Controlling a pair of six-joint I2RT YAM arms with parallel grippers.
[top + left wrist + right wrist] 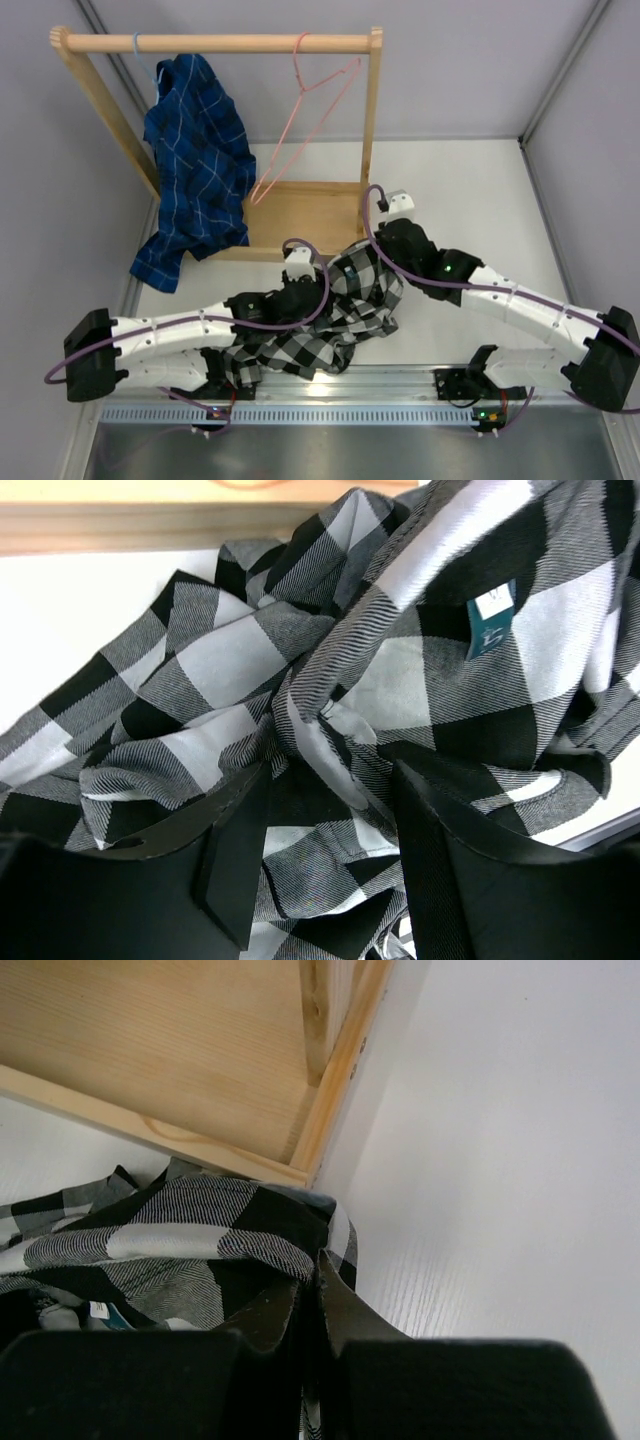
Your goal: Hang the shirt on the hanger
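So the white worktop point(480, 200) carries a light wooden clothes rack point(220, 43) along its far edge. A dark blue grid-line shirt point(195, 150) is draped at the rail's left end.

The soft black-and-white check shirt point(340, 320) isn't hung. It's a crumpled heap on the worktop between the rack's base and the near edge. Its long axis runs diagonally, from the near-left end by the left arm up to the far-right end at the base's right corner.

The thin pink wire hanger point(310, 110) dangles tilted from the rail's right end, with its triangle slanting down-left.

The left fingers point(255, 820) are apart and straddle a twisted fold in the middle of the heap. The right fingers point(315, 1300) are pressed together, clamped on the shirt's far-right edge.
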